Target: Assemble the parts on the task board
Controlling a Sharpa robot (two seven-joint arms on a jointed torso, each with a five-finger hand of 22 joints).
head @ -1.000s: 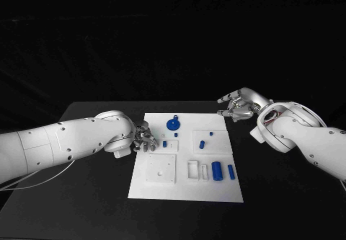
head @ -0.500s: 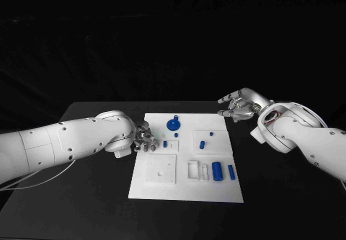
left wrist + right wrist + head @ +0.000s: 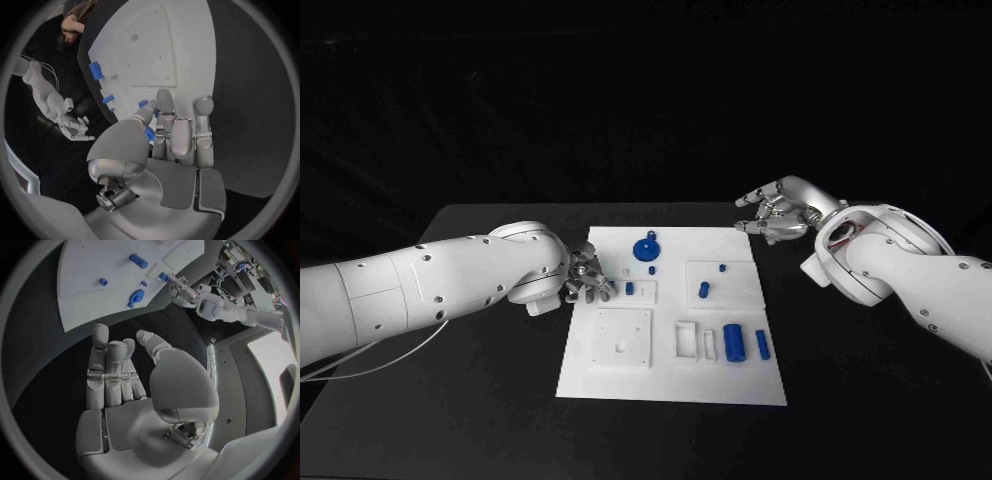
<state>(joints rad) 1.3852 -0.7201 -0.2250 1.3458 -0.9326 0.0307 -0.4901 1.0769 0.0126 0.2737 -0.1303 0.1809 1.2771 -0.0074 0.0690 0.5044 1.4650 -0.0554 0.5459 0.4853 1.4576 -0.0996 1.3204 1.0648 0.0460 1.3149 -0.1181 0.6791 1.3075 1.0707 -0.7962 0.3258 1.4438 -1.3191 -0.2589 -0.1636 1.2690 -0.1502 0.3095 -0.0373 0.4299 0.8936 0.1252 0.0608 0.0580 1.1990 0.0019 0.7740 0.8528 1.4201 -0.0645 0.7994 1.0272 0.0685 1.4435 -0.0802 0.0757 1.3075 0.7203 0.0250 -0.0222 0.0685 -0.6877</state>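
Note:
The white task board [image 3: 672, 370] lies mid-table with blue parts on it: a round disc [image 3: 646, 248], a short peg [image 3: 629, 288], a peg [image 3: 705, 290] in a raised square, and two cylinders [image 3: 733, 342] near the front right. My left hand [image 3: 586, 279] hovers at the board's left edge, fingers stretched toward the short peg [image 3: 150, 135], which lies beside the thumb. I see no grip on it. My right hand [image 3: 773, 212] hangs past the board's far right corner, palm [image 3: 125, 390] bare and fingers apart.
A white square plate [image 3: 623, 337] and a white frame [image 3: 689, 340] sit in the board's near half. Black table [image 3: 473, 400] surrounds the board on all sides. The right wrist view shows the board [image 3: 94, 270] with the disc [image 3: 134, 297] ahead of the hand.
The left hand's fingers have shifted very slightly at the board's left edge. The right hand and the parts stay where they were.

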